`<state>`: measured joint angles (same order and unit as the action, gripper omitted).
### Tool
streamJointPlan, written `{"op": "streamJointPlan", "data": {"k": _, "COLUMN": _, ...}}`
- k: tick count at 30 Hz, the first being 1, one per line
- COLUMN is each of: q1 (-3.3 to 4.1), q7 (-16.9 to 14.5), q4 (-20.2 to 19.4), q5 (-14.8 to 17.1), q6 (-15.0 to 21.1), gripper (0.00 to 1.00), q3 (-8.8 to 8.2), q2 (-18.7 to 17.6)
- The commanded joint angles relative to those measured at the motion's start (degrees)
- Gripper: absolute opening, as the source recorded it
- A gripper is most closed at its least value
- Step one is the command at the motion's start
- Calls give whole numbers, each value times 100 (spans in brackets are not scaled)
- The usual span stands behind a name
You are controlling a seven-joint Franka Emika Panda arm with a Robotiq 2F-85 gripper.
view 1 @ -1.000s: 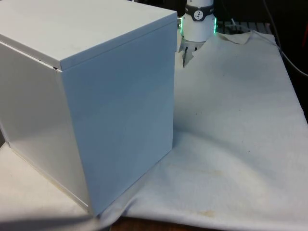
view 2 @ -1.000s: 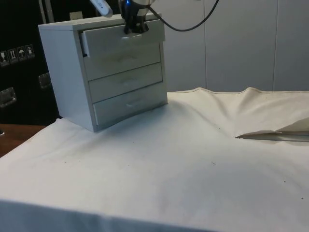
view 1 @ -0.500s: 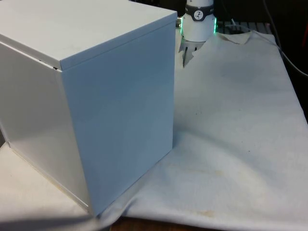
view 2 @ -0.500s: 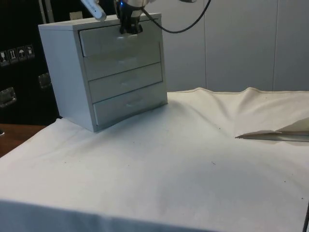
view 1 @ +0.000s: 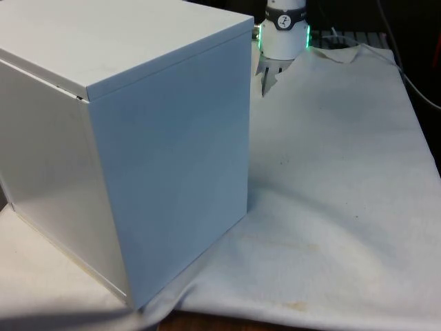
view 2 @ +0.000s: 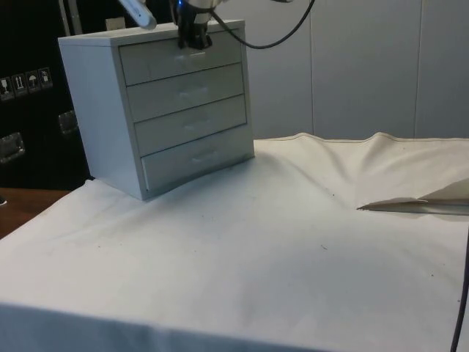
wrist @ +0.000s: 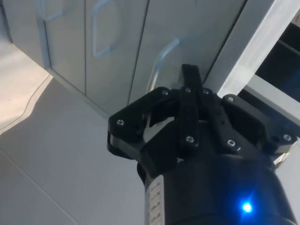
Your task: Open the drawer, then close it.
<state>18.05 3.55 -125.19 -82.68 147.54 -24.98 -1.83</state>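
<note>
We see the arm (view 2: pixel 135 11) reaching in from above at a slant in the side view, its wrist turned downward. The black gripper (view 2: pixel 192 40) points down. In the wrist view the gripper (wrist: pixel 190 79) has its jaws drawn together, the fingers (wrist: pixel 189 110) lying one against the other. In the front view the arm's white base (view 1: pixel 284 31) stands upright.
</note>
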Motion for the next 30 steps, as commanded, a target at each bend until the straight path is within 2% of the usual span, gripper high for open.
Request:
{"op": "streamJointPlan", "data": {"k": 1, "q1": 29, "q7": 63, "q4": -97, "q5": -74, "q6": -80, "gripper": 0, "q3": 40, "q2": 126}}
{"op": "streamJointPlan", "data": {"k": 3, "q1": 40, "q7": 86, "q4": -223, "q5": -69, "q6": -166, "gripper": 0, "q3": 103, "q2": 264}}
{"op": "streamJointPlan", "data": {"k": 4, "q1": 23, "q7": 29, "q4": -178, "q5": 0, "q6": -115, "gripper": 0, "q3": 92, "q2": 195}}
{"op": "streamJointPlan", "data": {"k": 5, "q1": 46, "q7": 92, "q4": -258, "q5": -69, "q6": -189, "gripper": 0, "q3": 126, "q2": 309}}
{"op": "streamJointPlan", "data": {"k": 11, "q1": 63, "q7": 149, "q4": -498, "q5": -80, "q6": -350, "gripper": 0, "q3": 264, "q2": 567}}
{"op": "streamJointPlan", "data": {"k": 12, "q1": 46, "q7": 97, "q4": -504, "q5": 0, "q6": -332, "gripper": 0, "q3": 269, "q2": 556}}
{"op": "streamJointPlan", "data": {"k": 13, "q1": 63, "q7": 178, "q4": -573, "q5": -86, "q6": -407, "gripper": 0, "q3": 309, "q2": 647}}
{"op": "streamJointPlan", "data": {"k": 21, "q1": 74, "q7": 304, "q4": -928, "q5": -103, "q6": -642, "gripper": 0, "q3": 533, "q2": 1003}}
{"op": "streamJointPlan", "data": {"k": 22, "q1": 63, "q7": 223, "q4": -911, "q5": 0, "q6": -596, "gripper": 0, "q3": 516, "q2": 963}}
{"op": "streamJointPlan", "data": {"k": 23, "q1": 74, "q7": 315, "q4": -963, "q5": -103, "q6": -659, "gripper": 0, "q3": 556, "q2": 1037}}
{"op": "streamJointPlan", "data": {"k": 30, "q1": 86, "q7": 510, "q4": -1255, "q5": -109, "q6": -865, "gripper": 0, "q3": 785, "q2": 1329}}
